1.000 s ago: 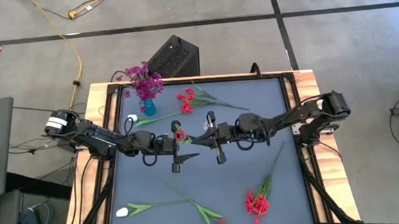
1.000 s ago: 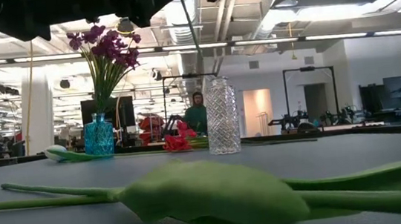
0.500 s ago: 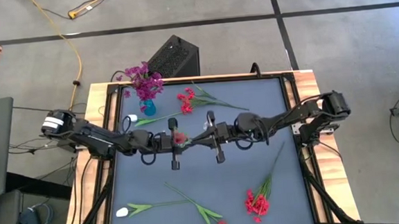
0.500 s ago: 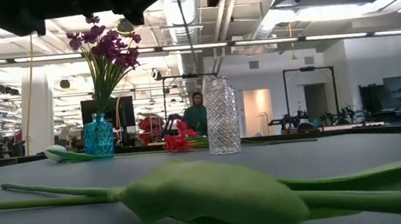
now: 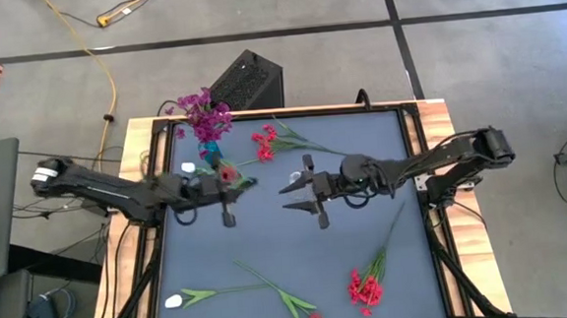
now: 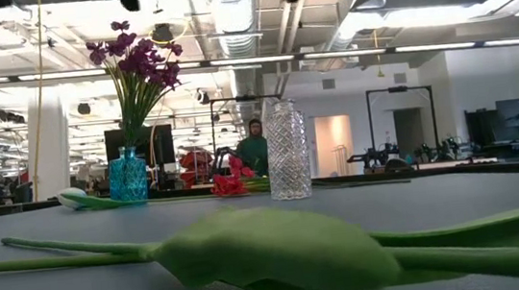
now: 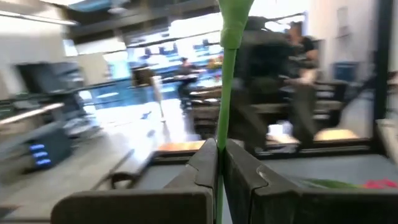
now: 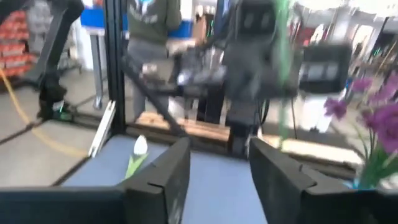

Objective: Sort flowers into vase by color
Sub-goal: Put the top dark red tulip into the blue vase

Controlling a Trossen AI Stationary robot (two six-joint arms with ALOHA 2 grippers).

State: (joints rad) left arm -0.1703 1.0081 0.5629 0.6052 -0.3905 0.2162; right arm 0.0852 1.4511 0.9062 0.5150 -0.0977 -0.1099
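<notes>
The left gripper [image 5: 228, 194], just beside the blue glass vase of purple flowers [image 5: 205, 124] toward the table's centre, has its fingers [image 7: 202, 165] closed on the green stem of a single red artificial flower [image 5: 228, 173]. The right gripper [image 5: 300, 190], farther from that vase over the dark grey table [image 5: 300, 266], holds its fingers [image 8: 168, 171] apart around nothing. A red flower cluster [image 5: 266, 140] lies on the table next to the vase; another red cluster [image 5: 364, 288] and a white-tipped stem [image 5: 188, 297] lie well away at the opposite edge.
</notes>
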